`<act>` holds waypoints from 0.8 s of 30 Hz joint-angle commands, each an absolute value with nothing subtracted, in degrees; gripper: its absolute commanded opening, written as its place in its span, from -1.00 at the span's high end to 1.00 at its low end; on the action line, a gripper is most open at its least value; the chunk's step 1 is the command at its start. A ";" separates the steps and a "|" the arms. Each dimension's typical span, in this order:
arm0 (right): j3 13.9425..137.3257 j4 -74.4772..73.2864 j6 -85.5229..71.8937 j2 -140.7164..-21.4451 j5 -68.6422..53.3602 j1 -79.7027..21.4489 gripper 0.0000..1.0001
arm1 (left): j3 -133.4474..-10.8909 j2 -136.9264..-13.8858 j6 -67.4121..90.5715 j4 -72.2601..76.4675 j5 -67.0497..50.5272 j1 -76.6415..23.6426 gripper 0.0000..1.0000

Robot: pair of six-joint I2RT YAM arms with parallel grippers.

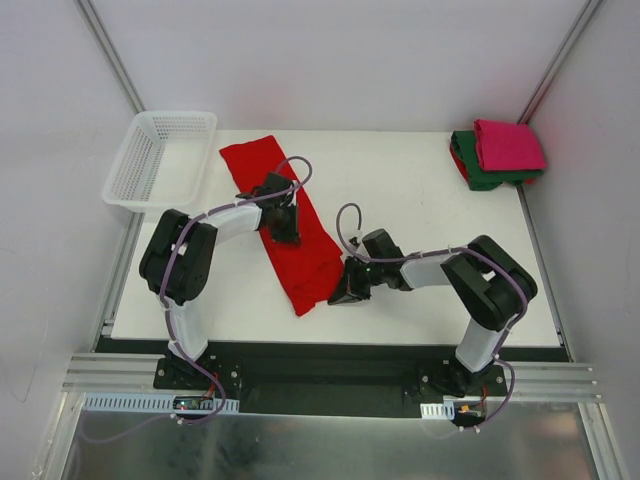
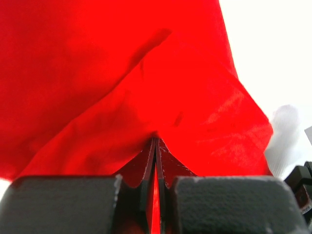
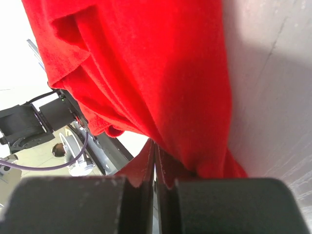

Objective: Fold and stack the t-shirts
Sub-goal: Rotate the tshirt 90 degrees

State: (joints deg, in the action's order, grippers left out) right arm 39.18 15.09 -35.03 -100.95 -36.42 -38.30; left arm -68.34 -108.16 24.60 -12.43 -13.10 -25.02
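Observation:
The bright red t-shirt point(image 1: 310, 262) lies as a long folded strip running diagonally across the white table point(image 1: 420, 210). My left gripper point(image 1: 285, 228) sits over the middle of the strip, shut on a fold of red cloth point(image 2: 146, 87); its jaws point(image 2: 156, 142) stand pressed together with cloth between them. At the strip's near right edge my right gripper point(image 1: 343, 285) is shut on the red cloth point(image 3: 161, 73), which bunches at its fingertips point(image 3: 155, 144). The magenta-pink t-shirt point(image 1: 508, 145) rests folded on top of the folded dark green t-shirt point(image 1: 478, 175) at the back right corner.
A white mesh basket point(image 1: 175, 116) hangs off the back left corner of the table. Grey walls close in on both sides. The arm bases and a metal rail point(image 1: 330, 385) run along the near edge.

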 commanded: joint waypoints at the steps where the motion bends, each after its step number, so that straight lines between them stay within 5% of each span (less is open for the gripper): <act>1: 37.97 16.09 -34.28 -99.06 -34.10 -38.58 0.98 | -67.32 -102.58 23.64 -13.80 -14.41 -24.43 1.00; 13: 49.91 -10.88 -23.30 -82.79 -26.02 -40.25 0.96 | -65.04 -81.41 25.49 -14.76 -19.78 -24.79 0.91; 24: 62.83 -7.12 -22.15 -101.40 -23.56 -41.22 0.97 | -59.77 -68.47 23.64 -18.46 -7.91 -24.17 0.86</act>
State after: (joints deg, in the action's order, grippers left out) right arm 58.57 -6.70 -24.01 -95.13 -26.15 -40.49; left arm -62.11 -72.07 24.49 -15.84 -12.93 -24.99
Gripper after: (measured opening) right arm 0.018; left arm 0.063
